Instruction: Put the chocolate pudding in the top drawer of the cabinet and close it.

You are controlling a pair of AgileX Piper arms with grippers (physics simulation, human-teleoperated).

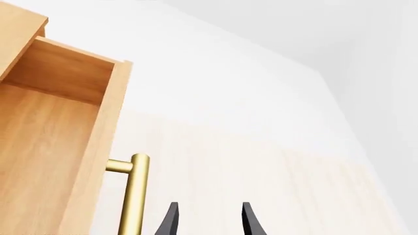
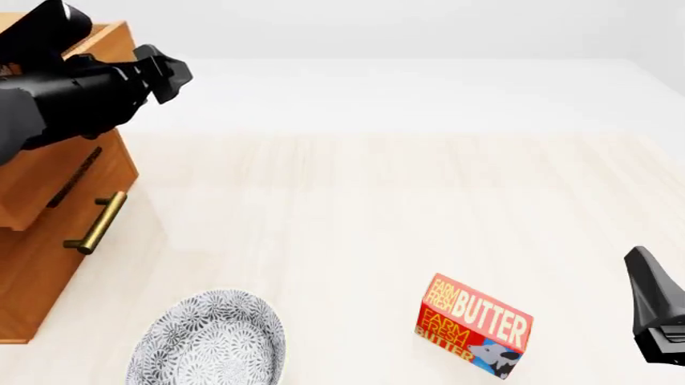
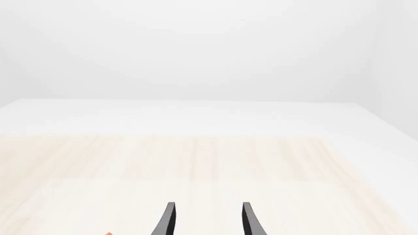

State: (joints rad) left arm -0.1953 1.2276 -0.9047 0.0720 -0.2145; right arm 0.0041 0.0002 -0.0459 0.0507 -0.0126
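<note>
Chocolate pudding: not visible in any view; position unknown. Judged light, stiff, thin carton; grip across flat faces.

Top drawer pulled open, upper left of front view.

Left gripper jaws apart, empty, beside handle. Right gripper apart, empty, over table.

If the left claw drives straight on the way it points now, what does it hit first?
Probably nothing close: the left claw points past the top drawer, whose brass handle sits just beside the line. Ahead lies only bare table. Clearance from the handle looks small; depth is unclear.
</note>
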